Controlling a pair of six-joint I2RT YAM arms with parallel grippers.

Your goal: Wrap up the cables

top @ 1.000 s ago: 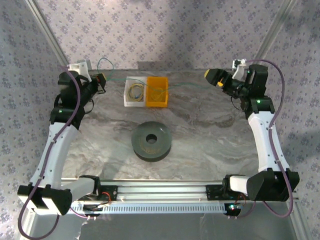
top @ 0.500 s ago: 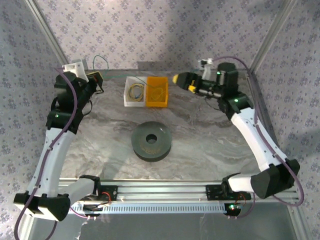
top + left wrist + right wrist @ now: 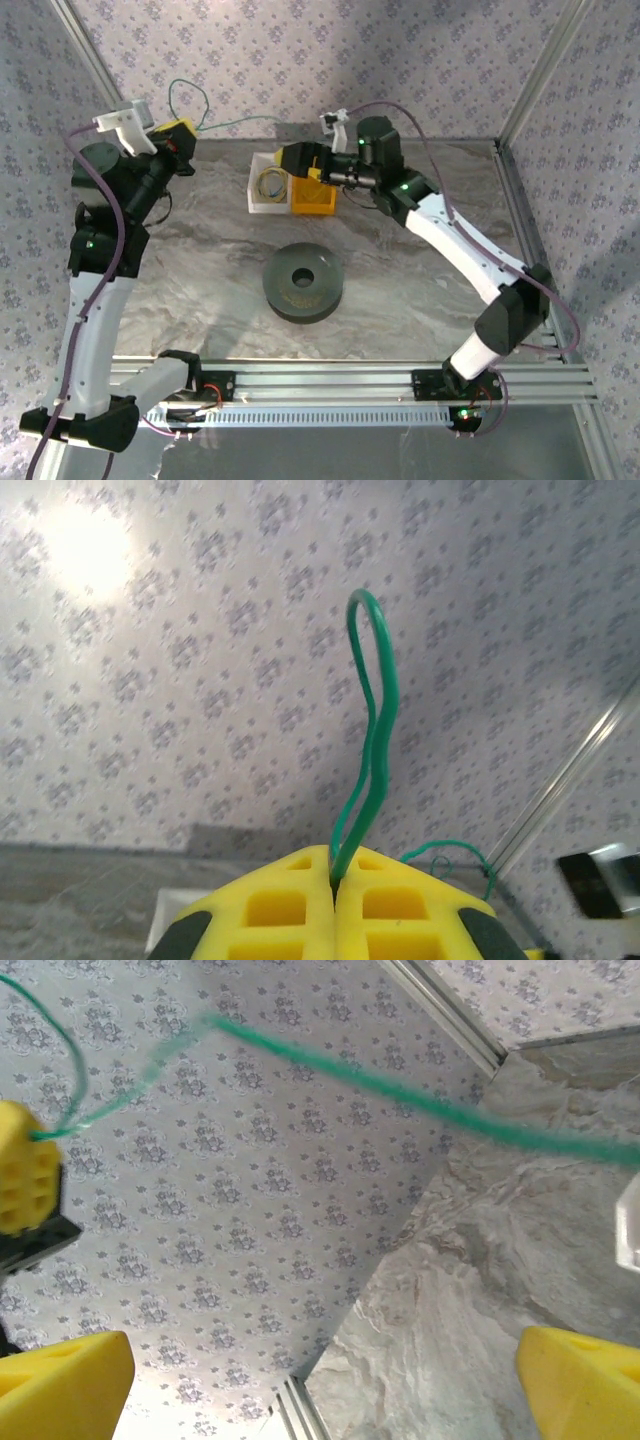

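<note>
Teal cable apparently along far edge

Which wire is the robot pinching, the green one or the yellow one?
The green cable, clamped in the shut left tool and looping upward. The yellowish cable lies coiled in the white tray, with nothing gripping it.

Left gripper: raised at far left; I see its jaws pressed together.
Right gripper: arm stretched leftward; jaws wide apart.
</note>
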